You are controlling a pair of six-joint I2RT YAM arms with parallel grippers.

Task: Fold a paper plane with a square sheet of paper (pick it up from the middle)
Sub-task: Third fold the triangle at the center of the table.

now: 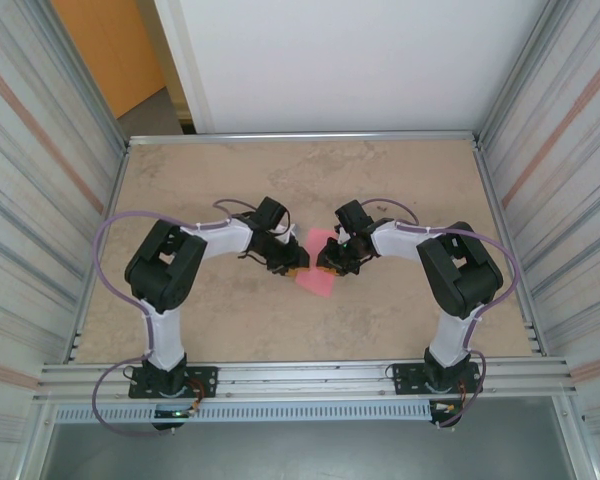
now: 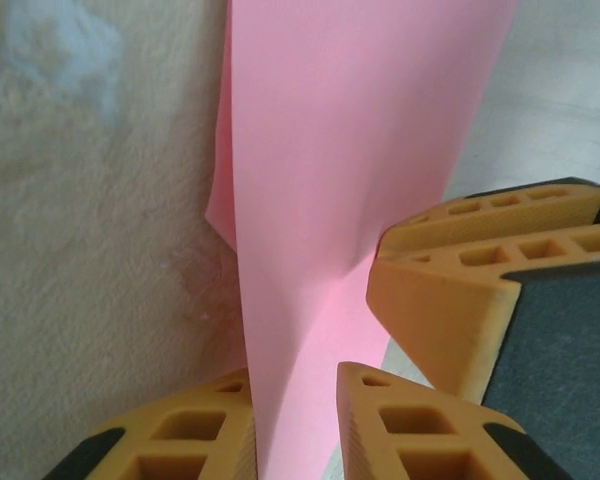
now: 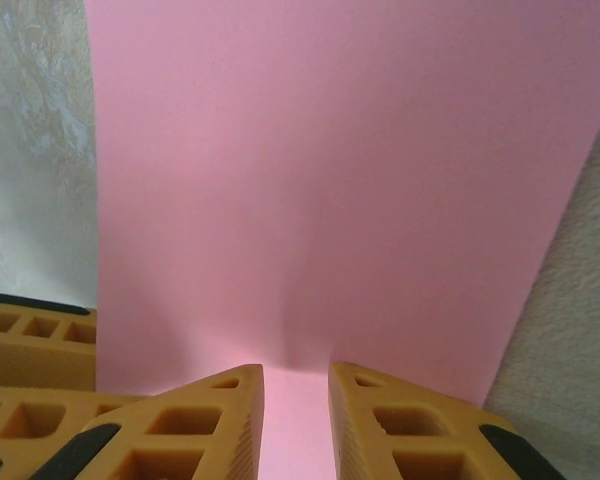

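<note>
The square sheet of paper (image 1: 316, 280) is pink and lies as a diamond at mid-table between my two grippers. My left gripper (image 1: 297, 267) stands at its left side and my right gripper (image 1: 331, 264) at its right. In the left wrist view the sheet (image 2: 360, 130) narrows toward me and runs between my left gripper's (image 2: 295, 372) parted fingers. A sliver of table shows beside the right one. In the right wrist view the sheet (image 3: 330, 180) spreads wide ahead. It shows through the gap of my right gripper (image 3: 296, 367), with a soft dent at the tips. No paper plane shape shows.
The beige table (image 1: 210, 180) is fenced by a metal rail (image 1: 300, 136) at the back and corrugated walls at both sides. The right gripper's fingers (image 2: 430, 300) sit right beside my left ones, and the left gripper's fingers (image 3: 30, 350) show at the sheet's edge.
</note>
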